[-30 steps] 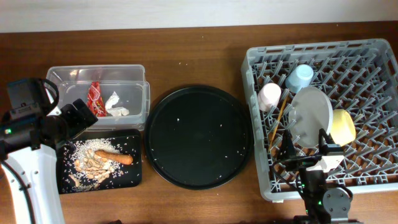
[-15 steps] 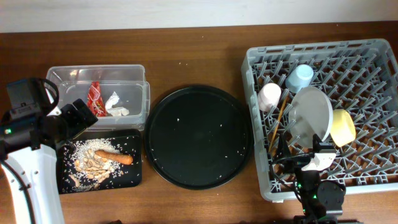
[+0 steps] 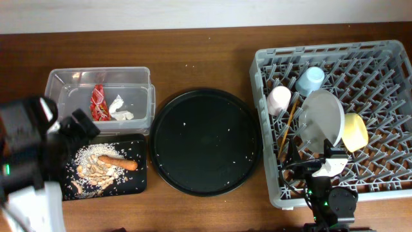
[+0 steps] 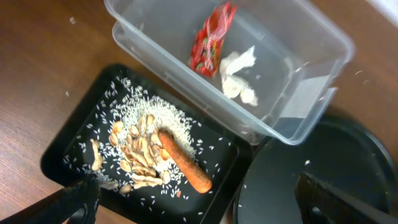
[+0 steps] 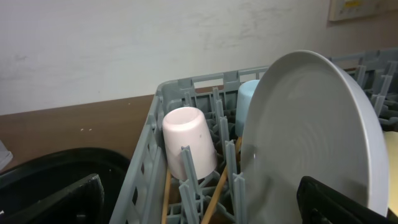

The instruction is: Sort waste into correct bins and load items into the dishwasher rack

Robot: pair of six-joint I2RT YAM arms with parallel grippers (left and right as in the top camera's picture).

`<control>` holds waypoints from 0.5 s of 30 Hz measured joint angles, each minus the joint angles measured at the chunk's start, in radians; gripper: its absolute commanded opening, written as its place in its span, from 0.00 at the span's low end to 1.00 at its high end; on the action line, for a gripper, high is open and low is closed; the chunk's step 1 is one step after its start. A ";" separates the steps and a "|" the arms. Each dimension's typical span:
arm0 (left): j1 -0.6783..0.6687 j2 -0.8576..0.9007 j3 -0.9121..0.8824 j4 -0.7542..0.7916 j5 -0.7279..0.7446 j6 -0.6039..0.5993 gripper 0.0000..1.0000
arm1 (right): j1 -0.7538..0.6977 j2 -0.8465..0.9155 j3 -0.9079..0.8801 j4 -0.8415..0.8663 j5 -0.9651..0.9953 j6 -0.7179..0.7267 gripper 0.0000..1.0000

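The clear tub (image 3: 100, 77) holds the red wrapper (image 3: 98, 103) and white paper (image 3: 119, 108); they also show in the left wrist view, wrapper (image 4: 211, 40), paper (image 4: 239, 74). The small black tray (image 3: 138, 183) holds beige scraps with rice (image 3: 96, 169) and the orange-brown stick (image 3: 119, 162). The grey rack (image 3: 386, 58) holds the blue cup (image 3: 311, 79), pink cup (image 3: 279, 99), plate (image 3: 322, 119), yellow bowl (image 3: 355, 131) and chopsticks (image 3: 288, 125). My left gripper (image 3: 78, 126) is open and empty above the small tray's front (image 4: 199, 211). My right gripper (image 3: 313, 151) is open and empty at the rack's front, facing the plate (image 5: 205, 208).
A large round black tray (image 3: 206, 142) with a few rice grains lies between the bins and the rack. The left arm's white body covers the front left corner of the table. A pale wall stands behind the rack in the right wrist view.
My left arm has risen toward the camera and looks larger and blurred. My right gripper drew back a little toward the rack's front edge a second ago and has held still since.
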 measured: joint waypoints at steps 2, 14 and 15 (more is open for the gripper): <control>-0.004 -0.159 -0.072 0.001 0.000 0.000 0.99 | 0.000 0.000 0.000 0.000 0.000 0.001 0.98; -0.297 -0.792 -0.936 0.939 -0.010 0.000 0.99 | 0.000 -0.002 -0.001 0.000 0.003 0.000 0.98; -0.310 -0.819 -0.993 1.039 -0.011 -0.001 0.99 | 0.000 -0.002 -0.001 0.000 0.003 0.001 0.98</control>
